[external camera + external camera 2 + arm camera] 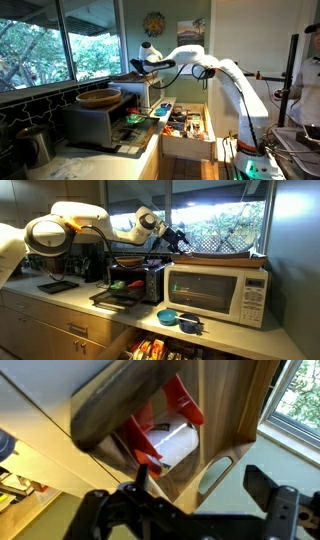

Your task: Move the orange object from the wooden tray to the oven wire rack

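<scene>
while hovering by the handle end of the tray [100, 405], carries nothing yet: gripper [200, 485] empty, jaws spread wide. sits in the tray, orange object [150, 430], close to one wall and well apart from the rack [100, 298]. looks like two orange ends with a pale roll between; cannot tell whether that pale part belongs to it. judging by looks: light, stiff plastic, probably smooth and a bit slippery, not fragile. best taken across the narrow middle, one jaw on each long flank, square to the length, so it can't twist out. runs on a slant in the wrist view, lower left to upper right, long axis roughly in line with the tray's wall; no clear front or back to be told. lies flat, as far as can be seen. too small to pick out in either exterior view. seems to rest on top of the microwave [215, 290], that tray, with the rack pulled out before the oven [150, 280] and bearing green and red bits. calls for a turn of the wrist to bring the jaws across that slant before closing.
</scene>
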`<state>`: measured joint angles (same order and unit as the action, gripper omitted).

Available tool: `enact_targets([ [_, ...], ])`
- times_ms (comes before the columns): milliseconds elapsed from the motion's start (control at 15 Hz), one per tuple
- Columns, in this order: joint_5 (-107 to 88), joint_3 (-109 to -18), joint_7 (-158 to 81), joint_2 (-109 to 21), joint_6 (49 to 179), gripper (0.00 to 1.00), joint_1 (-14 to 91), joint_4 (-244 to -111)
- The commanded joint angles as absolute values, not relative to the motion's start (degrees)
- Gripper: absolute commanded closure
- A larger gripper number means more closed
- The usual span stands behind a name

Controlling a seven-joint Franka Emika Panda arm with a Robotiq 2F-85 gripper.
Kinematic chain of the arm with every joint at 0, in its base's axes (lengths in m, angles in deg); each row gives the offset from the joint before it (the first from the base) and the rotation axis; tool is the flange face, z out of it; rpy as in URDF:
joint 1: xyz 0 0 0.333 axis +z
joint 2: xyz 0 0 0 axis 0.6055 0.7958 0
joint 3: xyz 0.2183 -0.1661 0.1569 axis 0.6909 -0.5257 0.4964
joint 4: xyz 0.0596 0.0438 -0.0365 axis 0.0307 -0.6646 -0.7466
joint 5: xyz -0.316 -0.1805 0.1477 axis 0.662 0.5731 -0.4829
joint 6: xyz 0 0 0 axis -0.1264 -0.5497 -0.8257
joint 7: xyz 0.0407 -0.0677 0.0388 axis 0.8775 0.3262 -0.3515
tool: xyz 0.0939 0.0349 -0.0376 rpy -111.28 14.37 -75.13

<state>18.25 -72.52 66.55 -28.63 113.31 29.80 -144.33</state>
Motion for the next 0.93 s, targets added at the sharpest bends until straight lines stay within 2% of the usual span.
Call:
enact_targets([
  [0, 18.51, -72.86, 68.42, -28.42, 115.34, 0.14, 29.70, -145.23],
  [267, 18.33, -72.68, 67.43, -28.99, 115.18, 0.07, 29.43, -146.24],
  [400, 18.46, -72.90, 68.10, -28.83, 115.31, 0.12, 29.42, -146.15],
  [467, 18.67, -73.09, 68.54, -28.61, 115.38, 0.20, 29.49, -146.02],
  [600, 18.79, -73.29, 68.95, -28.23, 115.50, 0.29, 29.54, -145.92],
  [667, 18.79, -73.37, 69.06, -28.08, 115.45, 0.40, 29.55, -145.90],
  [733, 18.73, -73.39, 69.15, -27.91, 115.44, 0.41, 29.54, -145.92],
  [867, 18.67, -73.39, 69.30, -27.50, 115.34, 0.55, 29.59, -145.98],
])
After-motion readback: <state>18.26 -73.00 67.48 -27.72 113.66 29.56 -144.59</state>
